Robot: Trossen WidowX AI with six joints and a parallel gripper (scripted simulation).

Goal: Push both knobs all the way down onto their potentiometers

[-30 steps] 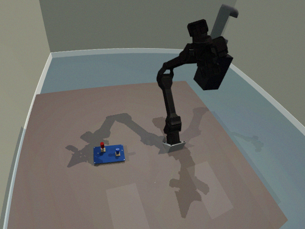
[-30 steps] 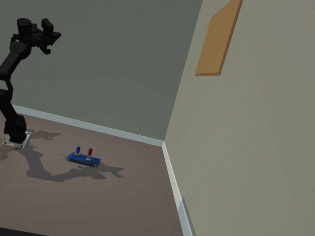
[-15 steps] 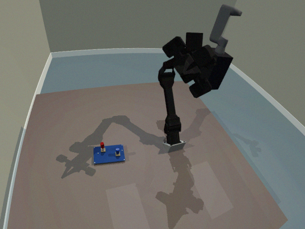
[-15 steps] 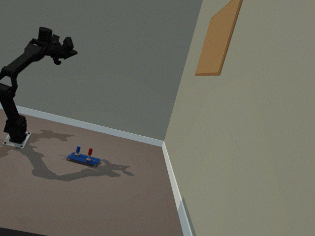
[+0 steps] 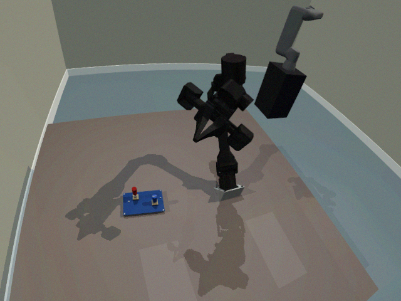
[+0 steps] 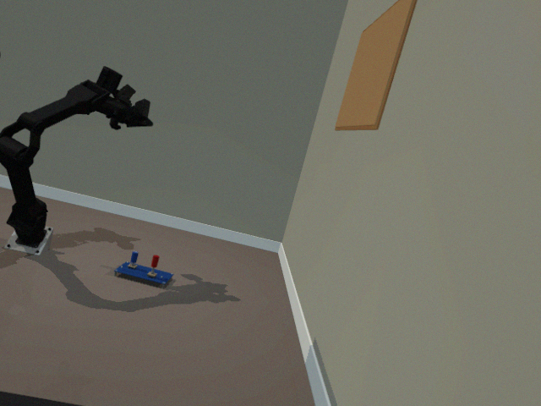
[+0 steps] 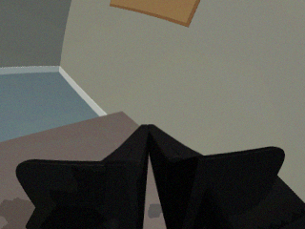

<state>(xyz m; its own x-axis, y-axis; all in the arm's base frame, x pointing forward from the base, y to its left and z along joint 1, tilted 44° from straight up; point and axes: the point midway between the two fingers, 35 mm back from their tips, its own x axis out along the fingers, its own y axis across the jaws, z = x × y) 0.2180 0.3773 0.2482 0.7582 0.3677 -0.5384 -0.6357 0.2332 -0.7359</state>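
Observation:
The blue circuit board (image 5: 142,209) (image 6: 142,273) stands on short legs on the table. The red knob (image 5: 134,190) (image 6: 155,260) is upright on its shaft, with a visible gap above its potentiometer (image 5: 135,197) (image 6: 151,274). The blue knob (image 5: 155,196) (image 6: 134,257) is upright and looks lower; a small gap seems to show above its potentiometer (image 5: 155,202) (image 6: 132,266), but it is too small to be sure. My gripper (image 5: 195,140) (image 6: 150,123) (image 7: 147,130) is shut with its tips together and empty, high above the table and well away from the board. The wrist view does not show the board.
The arm's base plate (image 5: 230,193) (image 6: 27,249) stands on the table beside the board. A black box (image 5: 278,90) with a grey arm-like object (image 5: 290,34) on it is at the back right in the top view. An orange panel (image 6: 371,74) (image 7: 162,10) is on the wall.

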